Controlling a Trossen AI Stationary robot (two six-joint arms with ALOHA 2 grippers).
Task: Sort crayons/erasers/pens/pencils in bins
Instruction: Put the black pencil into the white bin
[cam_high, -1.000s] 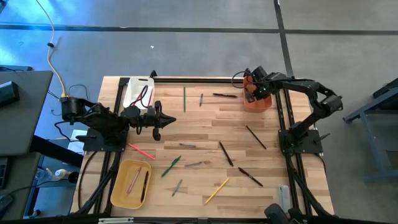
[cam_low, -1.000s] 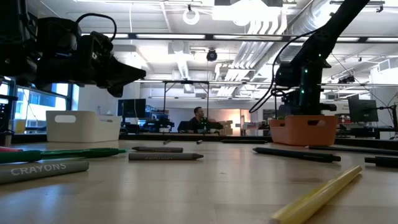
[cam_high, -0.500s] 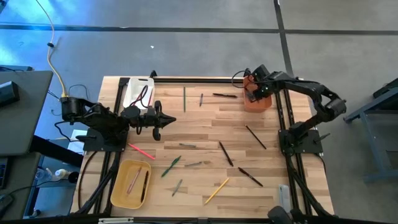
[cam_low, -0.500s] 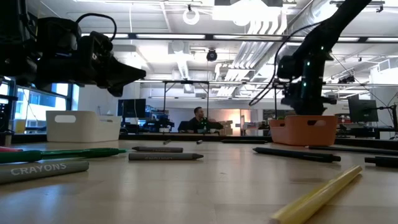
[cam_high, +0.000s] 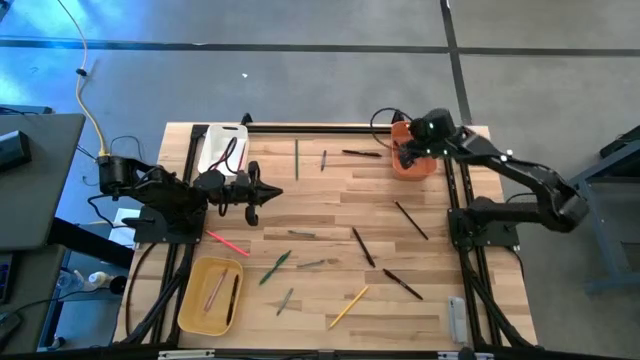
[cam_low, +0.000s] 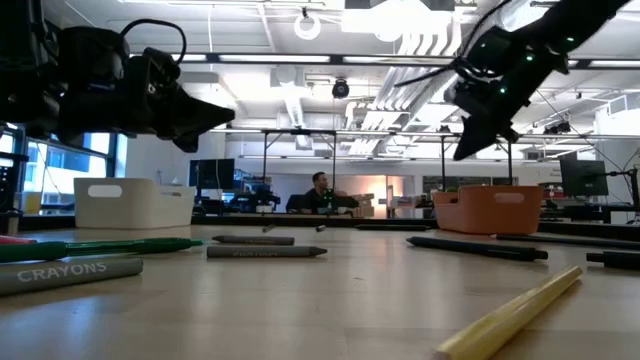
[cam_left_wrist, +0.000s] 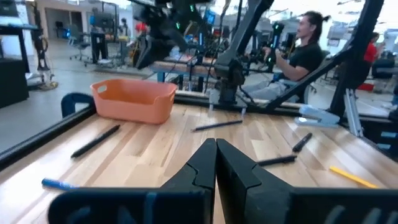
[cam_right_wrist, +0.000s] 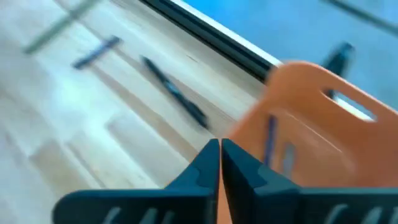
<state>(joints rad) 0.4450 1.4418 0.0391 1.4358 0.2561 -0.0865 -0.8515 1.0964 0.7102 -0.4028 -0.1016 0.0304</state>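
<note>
1. While the right gripper is held above the orange bin at the table's far right edge, its fingers are seen pressed together, empty.
2. The left gripper is parked near the white bin, jaws clenched on nothing.
3. The yellow bin is seen at the near left with sticks inside.
4. Loose crayons and pens are scattered mid-table.

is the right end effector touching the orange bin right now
Apart. The low view shows the right end effector, shut and empty, hanging in the air clearly above the orange bin, with open background between them.
</note>
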